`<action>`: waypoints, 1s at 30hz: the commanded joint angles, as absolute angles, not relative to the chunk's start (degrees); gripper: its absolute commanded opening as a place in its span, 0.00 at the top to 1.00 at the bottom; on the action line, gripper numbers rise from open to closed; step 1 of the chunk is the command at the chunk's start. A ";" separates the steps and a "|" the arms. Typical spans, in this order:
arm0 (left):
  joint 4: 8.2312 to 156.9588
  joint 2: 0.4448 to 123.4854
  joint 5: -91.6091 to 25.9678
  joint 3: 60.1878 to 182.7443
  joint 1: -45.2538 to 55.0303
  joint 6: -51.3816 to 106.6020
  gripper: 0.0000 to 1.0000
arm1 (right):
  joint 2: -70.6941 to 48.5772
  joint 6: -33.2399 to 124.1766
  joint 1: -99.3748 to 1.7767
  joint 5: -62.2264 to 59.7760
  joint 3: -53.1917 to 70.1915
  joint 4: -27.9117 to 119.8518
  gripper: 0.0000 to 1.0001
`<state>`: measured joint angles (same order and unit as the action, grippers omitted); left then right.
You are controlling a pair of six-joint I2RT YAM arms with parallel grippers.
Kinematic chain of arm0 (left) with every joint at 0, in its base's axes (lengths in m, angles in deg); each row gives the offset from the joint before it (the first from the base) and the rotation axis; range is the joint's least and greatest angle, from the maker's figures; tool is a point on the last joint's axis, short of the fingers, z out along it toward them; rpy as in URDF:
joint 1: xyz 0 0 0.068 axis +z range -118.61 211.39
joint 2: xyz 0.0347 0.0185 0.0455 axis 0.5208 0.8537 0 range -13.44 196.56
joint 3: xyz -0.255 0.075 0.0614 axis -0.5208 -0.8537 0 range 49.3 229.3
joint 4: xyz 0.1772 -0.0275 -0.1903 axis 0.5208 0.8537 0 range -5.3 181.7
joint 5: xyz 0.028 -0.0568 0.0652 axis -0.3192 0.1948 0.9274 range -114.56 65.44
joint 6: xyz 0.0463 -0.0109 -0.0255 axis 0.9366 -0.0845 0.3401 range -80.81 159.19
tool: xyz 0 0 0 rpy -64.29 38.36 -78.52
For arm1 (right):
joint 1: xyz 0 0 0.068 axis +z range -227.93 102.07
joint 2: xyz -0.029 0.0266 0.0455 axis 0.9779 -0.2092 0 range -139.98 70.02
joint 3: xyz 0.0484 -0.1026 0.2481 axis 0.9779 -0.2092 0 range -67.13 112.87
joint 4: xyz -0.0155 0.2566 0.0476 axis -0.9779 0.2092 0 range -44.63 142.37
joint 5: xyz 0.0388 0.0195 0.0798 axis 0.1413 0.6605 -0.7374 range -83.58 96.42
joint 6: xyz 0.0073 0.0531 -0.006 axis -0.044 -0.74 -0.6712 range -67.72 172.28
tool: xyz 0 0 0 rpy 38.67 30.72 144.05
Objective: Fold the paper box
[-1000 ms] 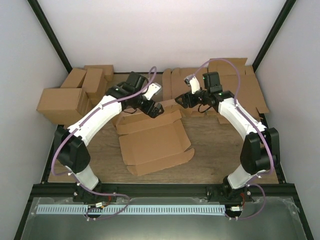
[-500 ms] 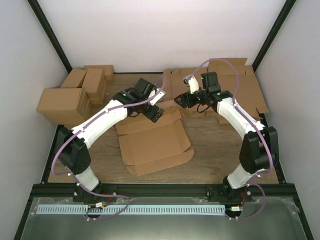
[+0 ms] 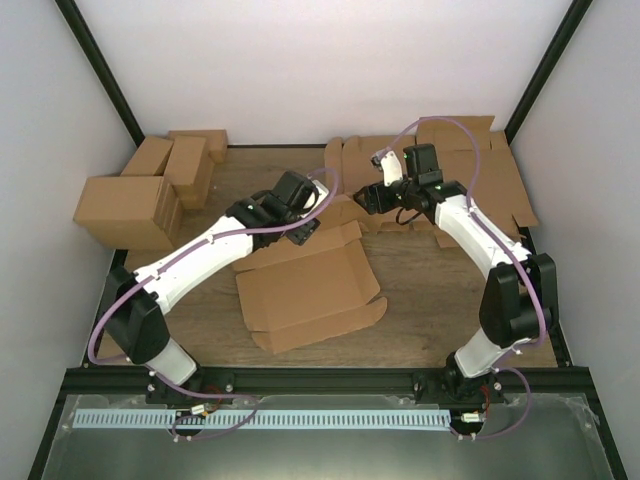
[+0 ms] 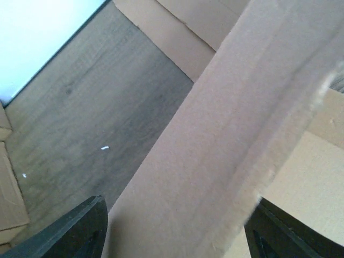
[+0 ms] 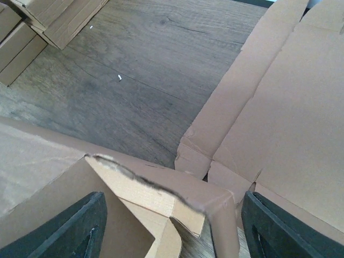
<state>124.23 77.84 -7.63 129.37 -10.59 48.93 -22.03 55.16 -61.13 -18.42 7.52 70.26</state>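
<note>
The paper box (image 3: 310,285) lies mostly flat in the middle of the table, with its far edge flap raised. My left gripper (image 3: 305,228) is near the middle of that edge. In the left wrist view the raised flap (image 4: 242,118) fills the gap between the wide-apart fingers (image 4: 75,231); the gripper (image 4: 177,236) is open. My right gripper (image 3: 365,200) is at the far right corner. In the right wrist view it (image 5: 174,231) is open over the box's folded corner (image 5: 161,199).
A cluster of brown cartons (image 3: 150,190) stands at the back left. A pile of flat cardboard sheets (image 3: 470,170) lies at the back right, just beyond the right gripper, and shows in the right wrist view (image 5: 290,107). Black frame posts line the sides.
My left arm has turned its wrist at the box's far flap. The right arm has barely moved. The box stays in place.
</note>
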 commanded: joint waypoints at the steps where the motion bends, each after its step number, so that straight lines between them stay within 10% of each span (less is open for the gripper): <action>1: 121.90 76.28 -4.97 128.75 -11.17 50.77 0.32 | -19.89 54.13 -61.59 -17.80 9.23 70.55 0.29; 15: 121.68 76.18 0.20 128.62 -12.28 53.76 0.90 | -16.51 52.00 -64.63 -13.42 7.76 68.16 0.29; 30: 135.50 77.77 -11.48 138.15 -11.56 41.96 0.96 | -10.13 47.19 -66.37 -21.23 -6.01 64.03 0.32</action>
<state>129.56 77.39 -4.07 132.78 -11.97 48.07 -11.73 50.11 -66.22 -16.54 -2.30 65.43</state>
